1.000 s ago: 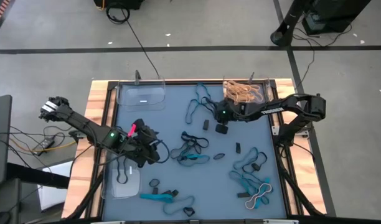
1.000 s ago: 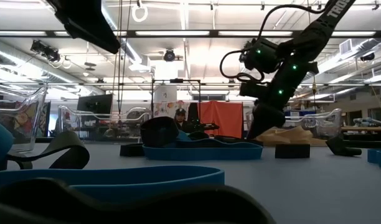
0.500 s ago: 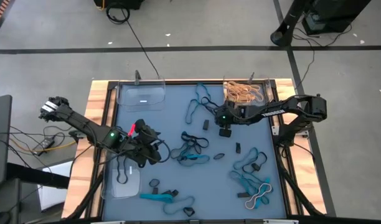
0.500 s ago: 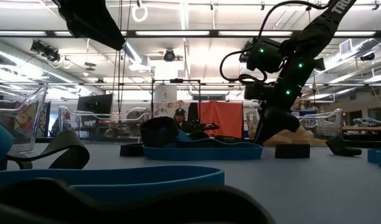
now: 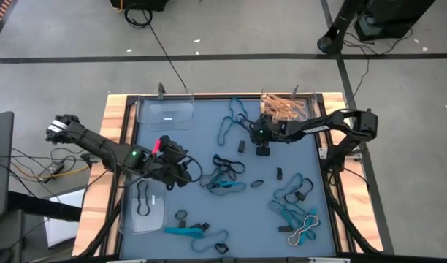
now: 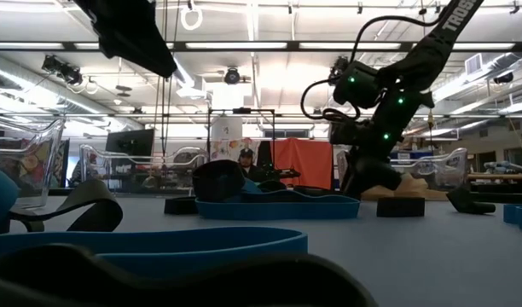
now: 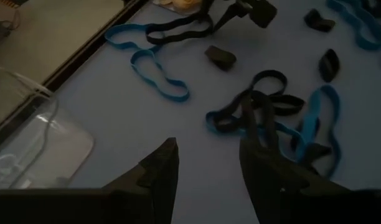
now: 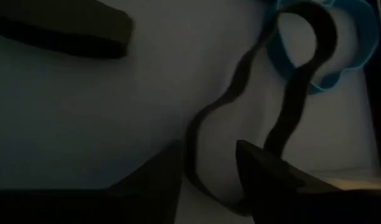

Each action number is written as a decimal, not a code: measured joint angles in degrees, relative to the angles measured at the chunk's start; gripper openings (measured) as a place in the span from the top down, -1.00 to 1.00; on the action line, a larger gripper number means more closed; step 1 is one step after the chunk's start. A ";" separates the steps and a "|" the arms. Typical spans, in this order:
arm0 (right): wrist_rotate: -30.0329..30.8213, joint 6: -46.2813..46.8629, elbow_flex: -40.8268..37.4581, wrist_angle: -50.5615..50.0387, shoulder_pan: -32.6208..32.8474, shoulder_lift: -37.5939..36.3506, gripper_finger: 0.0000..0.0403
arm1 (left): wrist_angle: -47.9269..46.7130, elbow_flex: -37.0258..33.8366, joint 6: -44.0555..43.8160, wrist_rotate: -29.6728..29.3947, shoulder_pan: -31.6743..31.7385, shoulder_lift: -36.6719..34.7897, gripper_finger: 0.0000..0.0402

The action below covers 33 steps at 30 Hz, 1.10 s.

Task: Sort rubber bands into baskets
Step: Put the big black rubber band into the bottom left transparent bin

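Tan, teal-blue and black rubber bands (image 5: 225, 175) lie scattered on the blue table. Three clear baskets stand at its edges: one far left (image 5: 165, 114), one far right (image 5: 285, 108) holding tan bands, and one near left (image 5: 143, 208) holding a black band. My left gripper (image 5: 180, 168) is open and empty above the table, beside a black-and-blue tangle (image 7: 271, 118). My right gripper (image 5: 262, 148) is open and low over the table. Its fingers stand on either side of the end of a black band (image 8: 240, 81); I cannot tell whether they touch it.
More bands lie along the near edge (image 5: 187, 231) and at the near right (image 5: 296, 212). Small black bands (image 5: 240, 146) lie near my right gripper. A teal band (image 8: 340, 62) lies under the black band's far loop. The table has a wooden rim (image 5: 114, 131).
My right gripper has barely moved, staying low over a black band. My left gripper has shifted a little toward the far edge and the right.
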 joint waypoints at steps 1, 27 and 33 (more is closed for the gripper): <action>-0.05 0.00 0.07 0.21 -0.13 0.31 0.24 | 0.03 0.01 0.02 -0.02 0.44 0.00 0.14; 2.65 6.47 -0.22 -15.26 9.30 -16.20 0.98 | 2.38 -0.06 0.27 0.54 2.18 -0.01 0.14; -2.87 13.26 -0.16 -11.99 12.84 -24.81 0.99 | 14.17 -0.06 9.66 0.20 3.21 3.00 0.14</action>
